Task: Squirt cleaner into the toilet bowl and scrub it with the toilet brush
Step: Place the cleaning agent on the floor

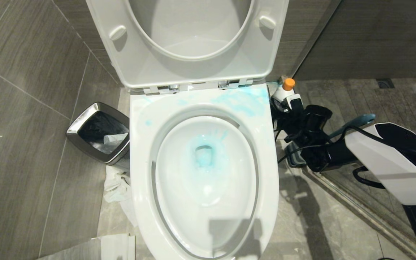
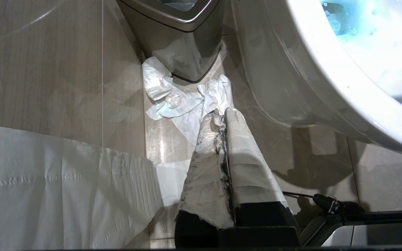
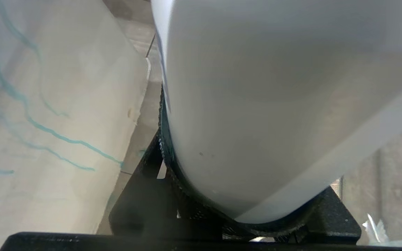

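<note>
One cleaner bottle is held beside one toilet bowl.

Head view: the cleaner (image 1: 284, 93), white, orange cap up, is gripped upright by the right gripper (image 1: 290, 104) beside the blue-streaked toilet bowl (image 1: 204, 169).
Left wrist view: the left gripper (image 2: 222, 116) is seen clenched, empty.
Right wrist view: the cleaner's white body (image 3: 257, 104) is seen clamped.

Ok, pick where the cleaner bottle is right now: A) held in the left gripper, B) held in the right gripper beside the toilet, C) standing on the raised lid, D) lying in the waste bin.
B: the right gripper is closed on the cleaner bottle, orange cap up, beside the toilet bowl's back right corner.
</note>
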Robot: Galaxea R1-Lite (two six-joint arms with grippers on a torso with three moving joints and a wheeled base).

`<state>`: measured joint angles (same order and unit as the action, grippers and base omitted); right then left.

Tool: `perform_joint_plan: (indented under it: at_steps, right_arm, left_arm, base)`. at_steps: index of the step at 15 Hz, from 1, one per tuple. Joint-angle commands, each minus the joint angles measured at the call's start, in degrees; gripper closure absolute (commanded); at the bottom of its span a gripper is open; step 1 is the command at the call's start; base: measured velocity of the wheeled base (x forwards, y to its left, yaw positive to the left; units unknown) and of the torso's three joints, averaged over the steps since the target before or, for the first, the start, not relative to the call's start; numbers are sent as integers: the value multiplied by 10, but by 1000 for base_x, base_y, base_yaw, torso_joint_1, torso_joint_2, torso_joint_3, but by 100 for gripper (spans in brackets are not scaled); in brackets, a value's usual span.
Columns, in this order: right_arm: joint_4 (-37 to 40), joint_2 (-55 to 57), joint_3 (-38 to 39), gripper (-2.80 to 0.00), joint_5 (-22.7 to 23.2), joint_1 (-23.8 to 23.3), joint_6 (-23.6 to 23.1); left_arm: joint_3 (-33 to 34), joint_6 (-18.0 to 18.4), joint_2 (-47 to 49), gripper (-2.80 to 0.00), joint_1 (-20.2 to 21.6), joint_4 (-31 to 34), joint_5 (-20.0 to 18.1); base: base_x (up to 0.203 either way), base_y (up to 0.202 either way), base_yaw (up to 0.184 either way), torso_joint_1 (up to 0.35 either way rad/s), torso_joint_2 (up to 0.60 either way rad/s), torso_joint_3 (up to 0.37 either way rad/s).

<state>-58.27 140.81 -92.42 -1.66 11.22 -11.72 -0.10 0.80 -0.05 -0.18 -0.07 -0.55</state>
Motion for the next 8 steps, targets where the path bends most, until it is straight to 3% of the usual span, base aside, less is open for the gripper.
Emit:
perform_joint_plan:
  at_steps: [1,5,8]
  right_arm:
    - [-4,-7,4,0,0,0,-3]
    - [-1,-6,1,0,0,0,-3]
    - [-2,-4,1,0,1,0,-3]
  left_arm:
    - [0,0,0,0,0,0,0]
    - [0,-1,0,0,0,0,5]
    - [0,0,0,0,0,1,5]
  base:
    - [0,0,0,0,0,0]
    - [0,0,0,0,0,0]
    - [0,0,0,4,5,-108]
